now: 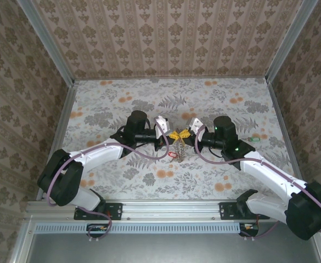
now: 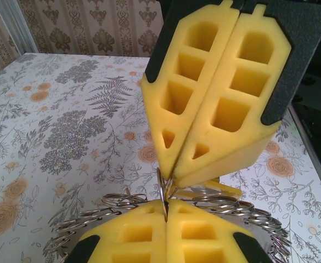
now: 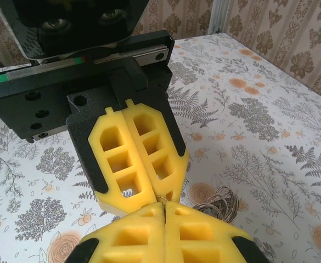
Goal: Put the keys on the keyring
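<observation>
Left wrist view: left pincer (image 2: 165, 211) and right pincer (image 2: 173, 174) are clamping the keyring (image 2: 119, 200). Threading is seemingly starting, needing keys (image 1: 172, 155) fed on.

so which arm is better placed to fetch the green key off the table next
Right. The green key lies beside the right arm, far from the left arm. The right gripper and left gripper are both shut on the keyring.

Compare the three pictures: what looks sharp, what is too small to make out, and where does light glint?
Top view: soft, even light, faint shadows on the table, chain too small for detail. Left wrist view: table pattern sharp, chain links glinting. Right wrist view: left claw sharp, its black body dim above.
</observation>
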Controlling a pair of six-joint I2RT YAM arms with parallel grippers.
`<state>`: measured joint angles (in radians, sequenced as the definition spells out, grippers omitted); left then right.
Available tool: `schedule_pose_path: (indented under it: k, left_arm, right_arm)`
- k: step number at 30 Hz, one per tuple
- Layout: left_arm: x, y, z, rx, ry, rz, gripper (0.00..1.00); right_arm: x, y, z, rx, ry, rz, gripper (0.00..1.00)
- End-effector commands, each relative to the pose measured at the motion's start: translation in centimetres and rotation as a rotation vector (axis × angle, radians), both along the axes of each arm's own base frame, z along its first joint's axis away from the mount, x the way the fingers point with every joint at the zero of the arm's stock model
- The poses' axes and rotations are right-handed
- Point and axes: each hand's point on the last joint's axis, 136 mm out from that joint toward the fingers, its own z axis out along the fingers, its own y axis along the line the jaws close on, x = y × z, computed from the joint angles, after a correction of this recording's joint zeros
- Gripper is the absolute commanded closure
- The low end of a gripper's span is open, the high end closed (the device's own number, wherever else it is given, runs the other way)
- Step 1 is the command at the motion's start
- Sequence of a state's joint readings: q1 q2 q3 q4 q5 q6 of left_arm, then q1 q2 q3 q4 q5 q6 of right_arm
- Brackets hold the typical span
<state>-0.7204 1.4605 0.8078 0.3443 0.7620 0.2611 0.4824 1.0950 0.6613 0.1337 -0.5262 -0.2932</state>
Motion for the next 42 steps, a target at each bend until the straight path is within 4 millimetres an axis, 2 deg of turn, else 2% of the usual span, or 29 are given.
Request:
schedule_pose_path:
  k: [1, 6, 13, 19, 29, 36, 42]
  left_arm:
    - [-0.2, -0.9, 2.1, -0.051, -0.031, -0.046, 1.00]
    - [-0.1, -0.9, 2.1, -0.050, -0.030, -0.042, 1.00]
    - [-0.1, -0.8, 2.2, -0.050, -0.031, -0.041, 1.00]
    - [-0.2, -0.8, 2.2, -0.051, -0.037, -0.042, 1.00]
    - [-0.3, -0.9, 2.0, -0.037, -0.043, -0.049, 1.00]
    - [-0.3, -1.0, 2.3, -0.046, -0.058, -0.047, 1.00]
    - [0.0, -1.2, 2.2, -0.046, -0.062, -0.046, 1.00]
  right_arm:
    - [1.0, 0.1, 2.4, 0.030, -0.093, -0.027, 1.00]
    - [0.7, 0.2, 2.8, 0.051, -0.100, -0.014, 1.00]
    - [0.8, 0.4, 2.5, 0.049, -0.073, -0.010, 1.00]
    - [2.4, -1.0, 1.7, 0.000, -0.064, -0.136, 1.00]
    - [2.5, -1.1, 2.5, 0.039, -0.040, -0.161, 1.00]
    - [3.9, -2.7, 0.9, -0.040, 0.018, -0.283, 1.00]
    - [3.9, -2.8, 0.4, -0.049, 0.043, -0.286, 1.00]
